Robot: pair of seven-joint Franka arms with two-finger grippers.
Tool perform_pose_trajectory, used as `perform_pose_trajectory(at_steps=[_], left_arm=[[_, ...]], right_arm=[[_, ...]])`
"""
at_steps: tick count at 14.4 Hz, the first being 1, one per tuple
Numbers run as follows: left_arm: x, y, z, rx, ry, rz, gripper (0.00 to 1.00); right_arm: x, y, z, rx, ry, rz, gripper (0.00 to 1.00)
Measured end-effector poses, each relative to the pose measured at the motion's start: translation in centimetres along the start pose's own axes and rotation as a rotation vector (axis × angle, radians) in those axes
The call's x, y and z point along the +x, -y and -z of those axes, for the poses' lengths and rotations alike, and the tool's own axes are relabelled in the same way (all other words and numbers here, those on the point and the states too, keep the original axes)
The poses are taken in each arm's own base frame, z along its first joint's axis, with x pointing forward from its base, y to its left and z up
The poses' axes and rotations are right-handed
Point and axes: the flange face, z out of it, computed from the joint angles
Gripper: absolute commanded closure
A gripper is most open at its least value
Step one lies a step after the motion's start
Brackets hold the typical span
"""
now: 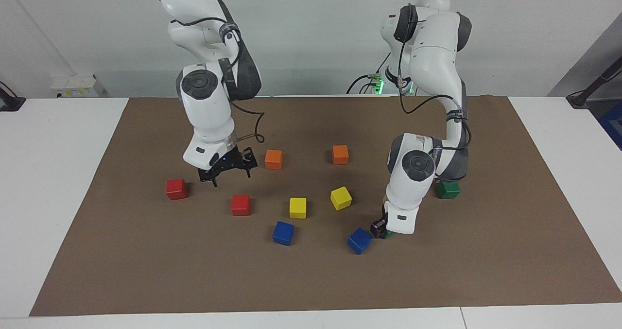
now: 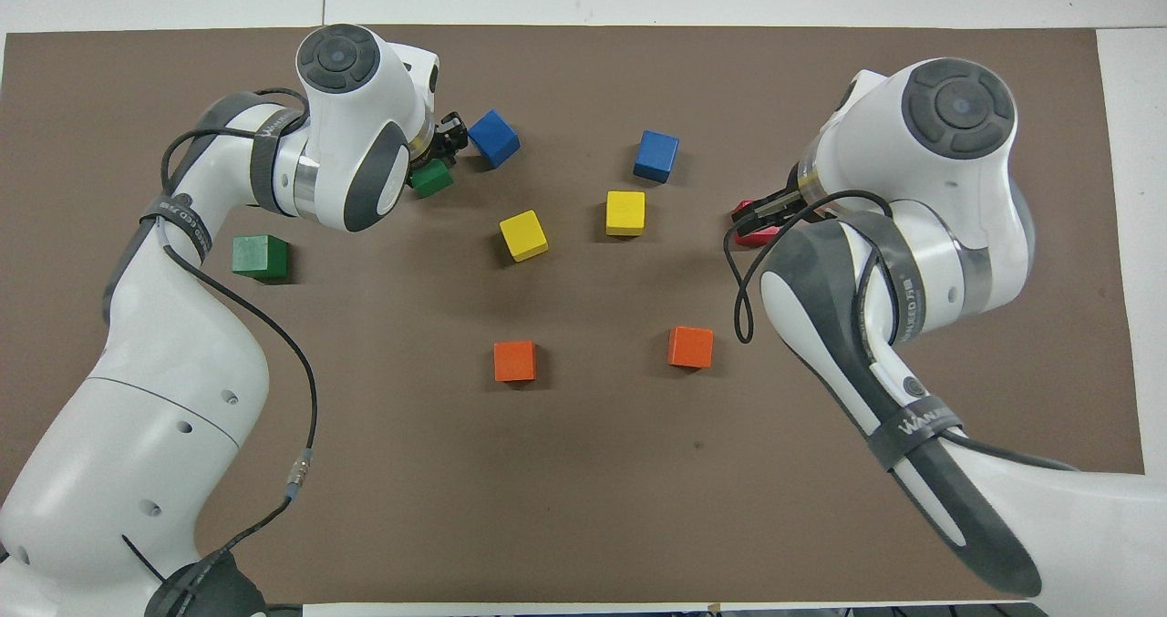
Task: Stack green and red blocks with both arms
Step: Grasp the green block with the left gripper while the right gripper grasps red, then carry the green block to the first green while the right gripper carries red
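Observation:
One dark green cube (image 1: 447, 189) sits near the left arm's end, also in the overhead view (image 2: 260, 256). My left gripper (image 1: 380, 229) is down at the table on the second green cube (image 1: 388, 233), which is mostly hidden by it and is near a blue cube (image 1: 359, 240); overhead the gripper (image 2: 444, 148) covers part of that green cube (image 2: 430, 178). Two red cubes (image 1: 176, 189) (image 1: 240, 205) lie toward the right arm's end. My right gripper (image 1: 232, 176) hangs open and empty in the air over the second one (image 2: 746, 232), as the overhead view (image 2: 764, 218) shows. The other red cube is hidden overhead.
Two orange cubes (image 1: 273, 159) (image 1: 340, 154) lie nearer the robots. Two yellow cubes (image 1: 298, 207) (image 1: 340, 198) sit mid-mat. Another blue cube (image 1: 283, 233) lies farther out. All rest on a brown mat (image 1: 486, 270) on a white table.

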Motion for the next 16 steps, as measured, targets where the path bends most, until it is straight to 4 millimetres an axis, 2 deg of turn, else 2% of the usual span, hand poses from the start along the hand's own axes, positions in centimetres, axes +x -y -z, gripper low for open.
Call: perform_pose_trajectory(at_steps=[4, 6, 9, 11, 12, 14, 16], left_arm=[[0.0, 1.0, 0.4, 0.063, 0.046, -0.014, 1.0], [0.5, 2.0, 2.4, 0.077, 0.058, -0.124, 1.0], [3.0, 7.2, 8.7, 0.097, 0.085, -0.303, 1.0], [3.9, 11.2, 11.7, 0.102, 0.098, -0.391, 1.0], [4.1, 13.2, 12.2, 0.104, 0.107, -0.425, 1.0], [4.6, 16.6, 12.1, 0.103, 0.129, -0.49, 1.0], [5.5, 19.8, 10.8, 0.075, 0.124, -0.541, 1.0]], right_arm=[[-0.2, 0.4, -2.6, -0.021, -0.054, 0.217, 0.0], [-0.6, 0.5, -3.9, -0.028, -0.082, 0.298, 0.0], [-1.5, 0.7, -6.0, -0.044, -0.102, 0.38, 0.0], [-2.0, 0.9, -6.7, -0.05, -0.098, 0.435, 0.0], [-2.2, 0.9, -6.7, -0.05, -0.096, 0.439, 0.0], [-2.3, 0.2, -6.6, -0.05, -0.097, 0.385, 0.0], [-2.6, -2.6, -6.6, -0.05, -0.093, 0.257, 0.0]])
